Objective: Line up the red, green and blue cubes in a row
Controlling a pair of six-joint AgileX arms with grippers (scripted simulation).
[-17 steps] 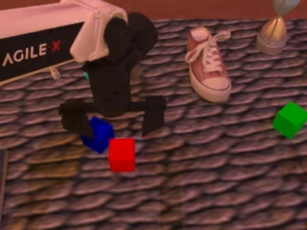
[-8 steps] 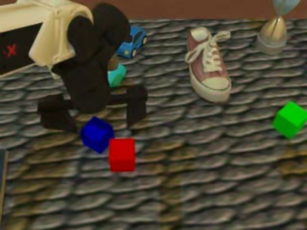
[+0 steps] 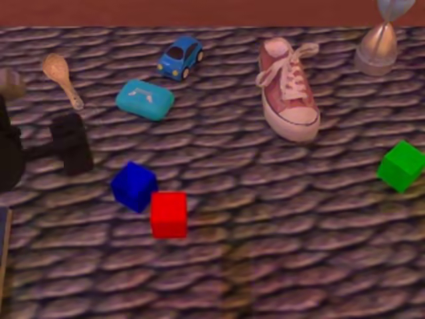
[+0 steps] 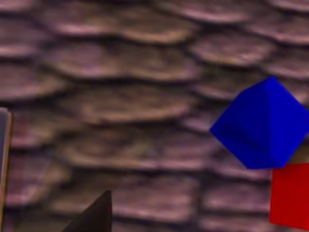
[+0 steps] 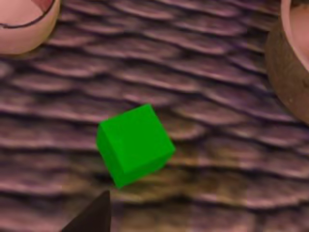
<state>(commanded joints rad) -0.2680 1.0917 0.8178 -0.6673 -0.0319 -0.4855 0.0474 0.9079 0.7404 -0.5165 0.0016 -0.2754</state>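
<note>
The blue cube (image 3: 134,186) rests on the woven mat left of centre, turned cornerwise, with the red cube (image 3: 169,214) touching its near-right corner. Far off at the right edge lies the green cube (image 3: 401,165), alone. My left gripper (image 3: 16,156) is at the table's left edge, open and empty, with one dark finger (image 3: 72,143) showing left of the blue cube. Its wrist view shows the blue cube (image 4: 263,125), the red cube (image 4: 292,195) and one fingertip (image 4: 96,217). My right gripper is out of the top view; its fingertip (image 5: 94,217) hovers beside the green cube (image 5: 134,144).
At the back stand a light-blue toy car (image 3: 180,57), a teal soap-like block (image 3: 145,100), a wooden spoon (image 3: 61,78), a pink sneaker (image 3: 287,90) and an hourglass (image 3: 378,40). A dark flat object (image 3: 3,252) lies at the left edge.
My left arm has drawn back to the left from above the blue cube, uncovering the car, the teal block and the spoon. The three cubes have not moved.
</note>
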